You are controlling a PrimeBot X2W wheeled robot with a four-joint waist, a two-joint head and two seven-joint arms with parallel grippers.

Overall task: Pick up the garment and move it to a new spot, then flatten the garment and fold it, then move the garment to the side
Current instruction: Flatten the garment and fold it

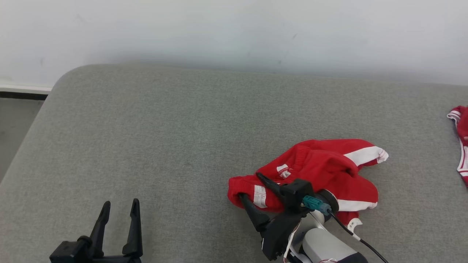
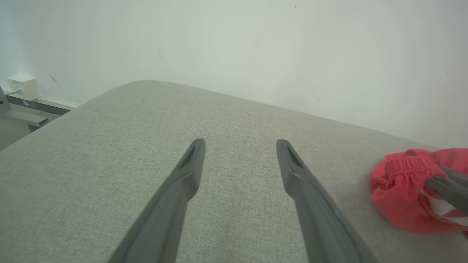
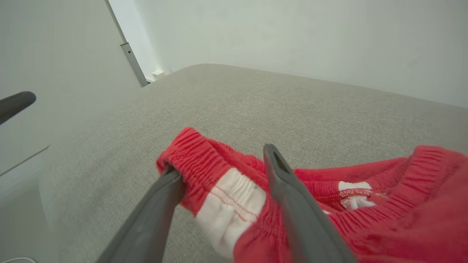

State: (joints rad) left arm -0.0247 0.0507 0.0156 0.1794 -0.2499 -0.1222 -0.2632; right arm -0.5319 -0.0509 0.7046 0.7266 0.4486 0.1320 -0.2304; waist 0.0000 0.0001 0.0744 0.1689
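Observation:
The garment (image 1: pixel 329 164) is a crumpled pair of red shorts with white stripes, lying right of centre on the grey cushion (image 1: pixel 164 146). My right gripper (image 1: pixel 249 185) stands open at its left end, and the elastic waistband (image 3: pixel 219 190) lies between the spread fingers, whose left finger touches the cloth. My left gripper (image 1: pixel 121 201) hovers open over bare cushion at the lower left, nothing between its fingers (image 2: pixel 193 164). In the left wrist view the garment (image 2: pixel 398 197) sits at the right edge with a right finger (image 2: pixel 449 188) against it.
Another red and white cloth (image 1: pixel 462 138) lies at the cushion's far right edge. A pale wall (image 1: pixel 234 33) runs along the back. The cushion's rounded corner drops to the floor (image 1: pixel 14 124) on the left, where a wall socket (image 2: pixel 22 86) shows.

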